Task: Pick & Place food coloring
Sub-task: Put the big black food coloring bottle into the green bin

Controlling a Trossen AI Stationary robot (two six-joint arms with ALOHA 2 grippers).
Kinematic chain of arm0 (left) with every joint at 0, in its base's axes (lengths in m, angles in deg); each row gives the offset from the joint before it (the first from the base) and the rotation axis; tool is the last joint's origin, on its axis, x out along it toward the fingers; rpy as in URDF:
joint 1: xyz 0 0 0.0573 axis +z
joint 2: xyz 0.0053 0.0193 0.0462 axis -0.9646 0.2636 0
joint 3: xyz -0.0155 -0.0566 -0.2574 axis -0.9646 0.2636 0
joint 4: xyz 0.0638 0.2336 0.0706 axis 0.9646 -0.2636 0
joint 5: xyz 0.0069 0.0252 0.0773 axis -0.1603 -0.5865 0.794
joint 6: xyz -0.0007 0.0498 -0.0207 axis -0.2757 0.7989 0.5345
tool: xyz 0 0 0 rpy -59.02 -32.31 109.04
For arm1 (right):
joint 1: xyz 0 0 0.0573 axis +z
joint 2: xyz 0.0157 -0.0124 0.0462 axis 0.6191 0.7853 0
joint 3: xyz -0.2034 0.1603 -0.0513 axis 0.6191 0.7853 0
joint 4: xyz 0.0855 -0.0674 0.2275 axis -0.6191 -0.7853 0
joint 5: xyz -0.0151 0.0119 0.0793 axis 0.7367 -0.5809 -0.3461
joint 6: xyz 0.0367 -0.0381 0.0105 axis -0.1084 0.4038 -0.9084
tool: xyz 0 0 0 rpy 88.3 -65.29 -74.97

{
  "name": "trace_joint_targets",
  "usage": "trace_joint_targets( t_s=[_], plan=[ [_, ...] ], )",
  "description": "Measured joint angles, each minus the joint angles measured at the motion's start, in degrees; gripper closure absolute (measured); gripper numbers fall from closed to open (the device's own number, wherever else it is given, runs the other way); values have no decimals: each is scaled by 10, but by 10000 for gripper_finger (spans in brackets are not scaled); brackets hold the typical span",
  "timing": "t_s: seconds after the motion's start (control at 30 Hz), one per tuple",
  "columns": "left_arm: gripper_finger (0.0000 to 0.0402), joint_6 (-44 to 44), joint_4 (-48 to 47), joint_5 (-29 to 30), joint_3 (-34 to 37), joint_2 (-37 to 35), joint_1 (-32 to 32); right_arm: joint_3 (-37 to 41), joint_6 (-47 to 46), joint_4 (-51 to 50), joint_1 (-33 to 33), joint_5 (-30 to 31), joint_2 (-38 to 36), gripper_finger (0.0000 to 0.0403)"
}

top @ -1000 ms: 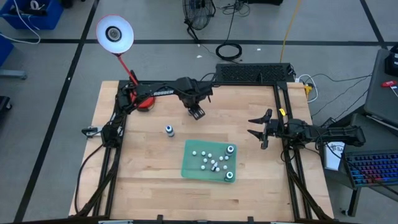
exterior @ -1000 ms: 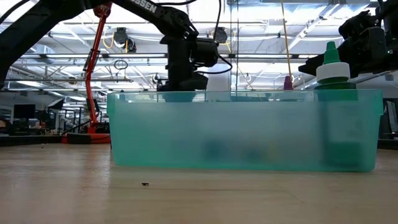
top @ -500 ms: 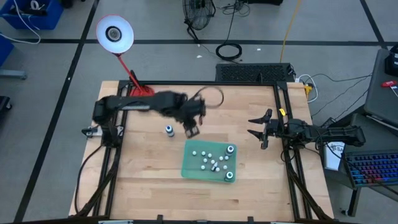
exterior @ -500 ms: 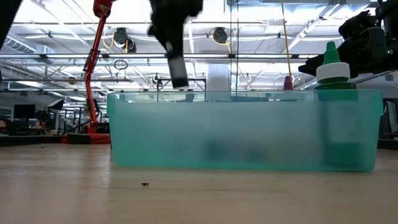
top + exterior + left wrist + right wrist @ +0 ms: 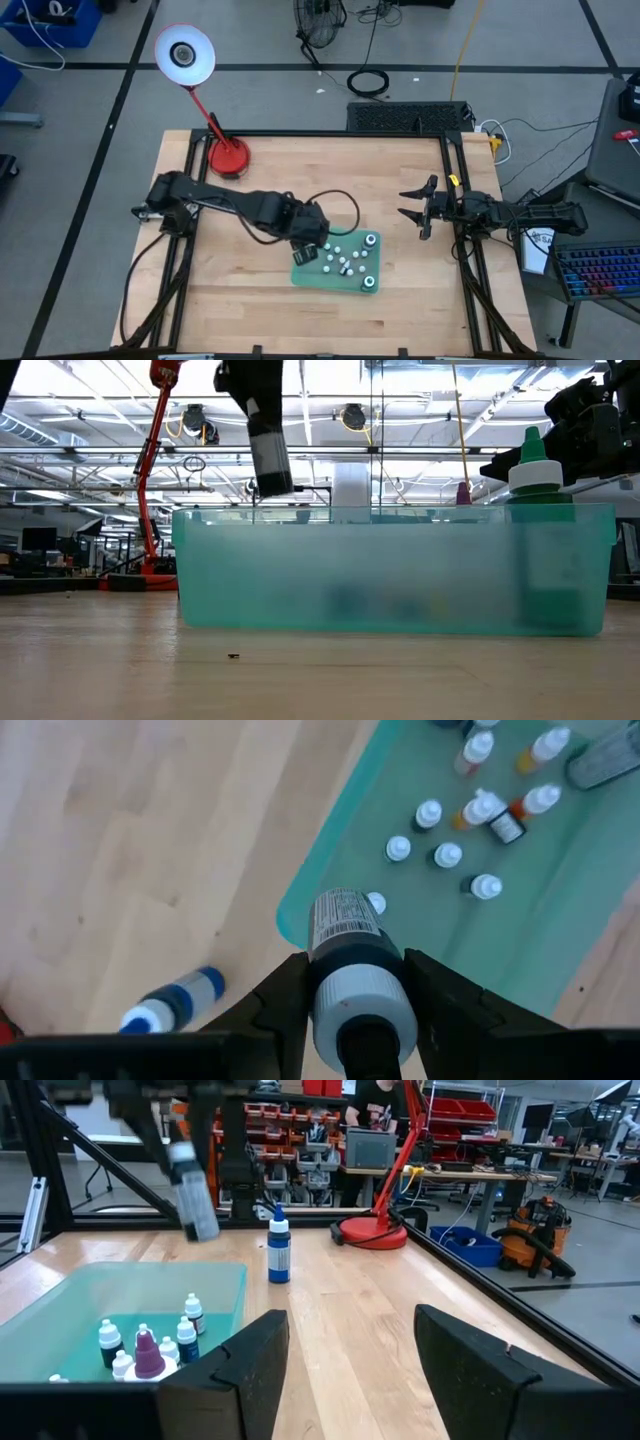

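Hanging over the green tray's left rim, the left gripper is pinching a bottle; the right gripper sits spread near the counter's right edge.

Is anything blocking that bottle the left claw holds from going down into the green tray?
Nothing visible does. The left gripper holds the bottle over the tray's near edge, and the small bottles stand farther in.

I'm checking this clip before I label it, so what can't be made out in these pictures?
- High view: the left arm hides the left gripper and the bottle it holds.
- High view: the bottle on the table is hidden under that arm.
- Low view: the tray wall is frosted, blurring the bottles inside.
- Left wrist view: the held bottle's label is too small to read.
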Motion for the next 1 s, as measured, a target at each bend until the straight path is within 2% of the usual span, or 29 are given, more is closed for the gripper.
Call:
trace_joint_targets(
  t_s=[0.37, 0.8, 1.0],
  plan=[
    [260, 25, -2, -21, 0, 76, 26, 0, 0, 1, 0, 0, 0, 199],
    [261, 51, 1, -78, 2, 104, 49, 0, 0, 1, 0, 0, 0, 199],
    [261, 51, 1, -81, 3, 105, 49, 0, 0, 1, 0, 0, 0, 195]
  ],
)
